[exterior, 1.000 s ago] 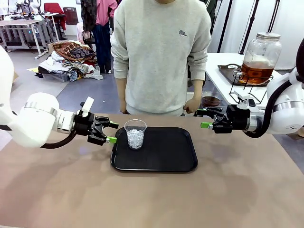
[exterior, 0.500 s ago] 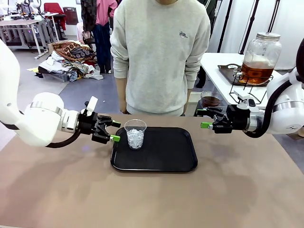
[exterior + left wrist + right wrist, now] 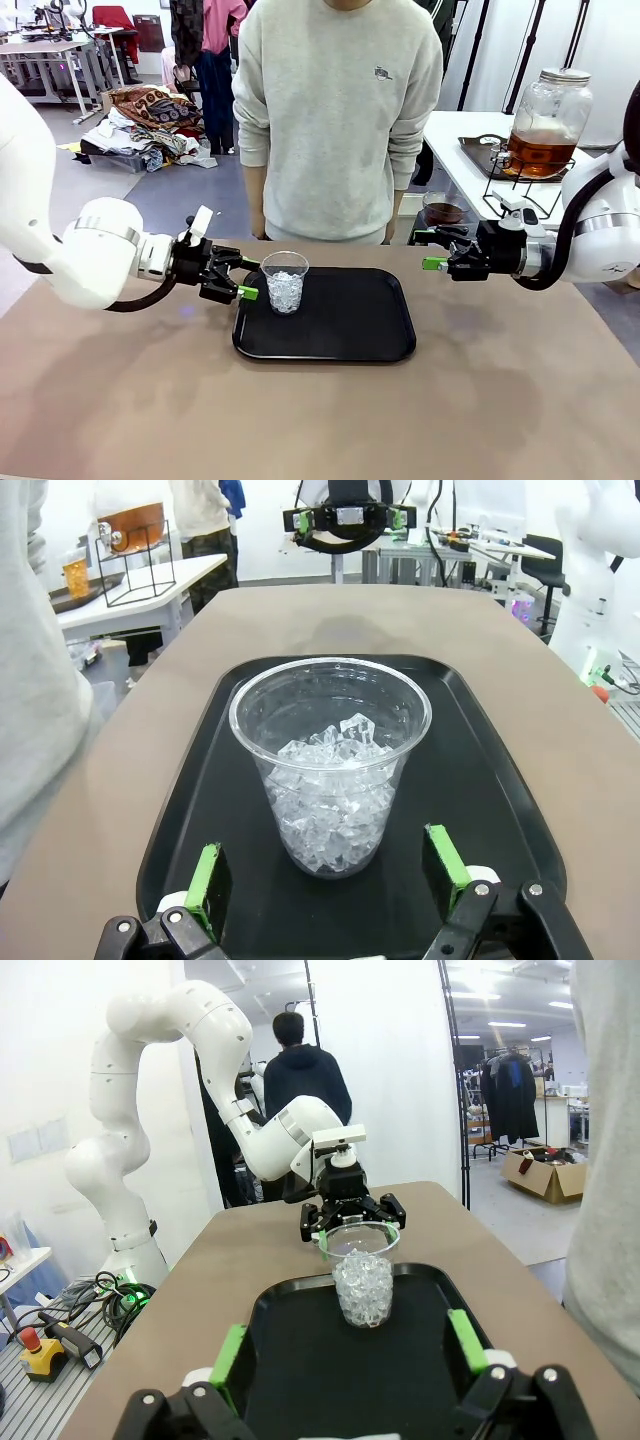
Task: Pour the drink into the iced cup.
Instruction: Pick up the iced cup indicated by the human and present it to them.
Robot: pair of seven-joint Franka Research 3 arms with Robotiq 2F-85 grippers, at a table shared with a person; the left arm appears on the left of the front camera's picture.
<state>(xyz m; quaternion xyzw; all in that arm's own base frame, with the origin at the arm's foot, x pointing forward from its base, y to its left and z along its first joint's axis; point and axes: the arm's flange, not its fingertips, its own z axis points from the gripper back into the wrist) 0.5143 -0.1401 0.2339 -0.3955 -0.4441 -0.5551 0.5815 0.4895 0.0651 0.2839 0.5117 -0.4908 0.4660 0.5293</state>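
Arms, two, white, both held low and level over the table (image 3: 500, 400). The left arm (image 3: 95, 250) is reached in from the left, its gripper pointed at the cup (image 3: 285, 283). The right arm (image 3: 600, 235) is held at the right edge, its gripper pointed inward, well apart from the tray (image 3: 350, 320).

Table: brown top. A black tray is laid at its middle, with the clear cup of ice stood upright at the tray's left end. A person (image 3: 340, 120) in a grey sweatshirt is stood at the far side. Behind, on a white side table (image 3: 465, 140) at the right, a glass jar (image 3: 552, 105) with a metal lid is set on a wire stand (image 3: 520, 195); the drink (image 3: 540, 152), amber-brown, is seen in its lower part. A small dark-filled bowl (image 3: 443, 211) is seen below it. Clothing is piled on the floor at the back left.

Left gripper (image 3: 246, 278): jaws spread wide, nothing held; green pads (image 3: 208, 875) are placed just short of the cup, one to each side, not touching.

Right gripper (image 3: 428, 250): jaws spread wide, nothing held or touched.
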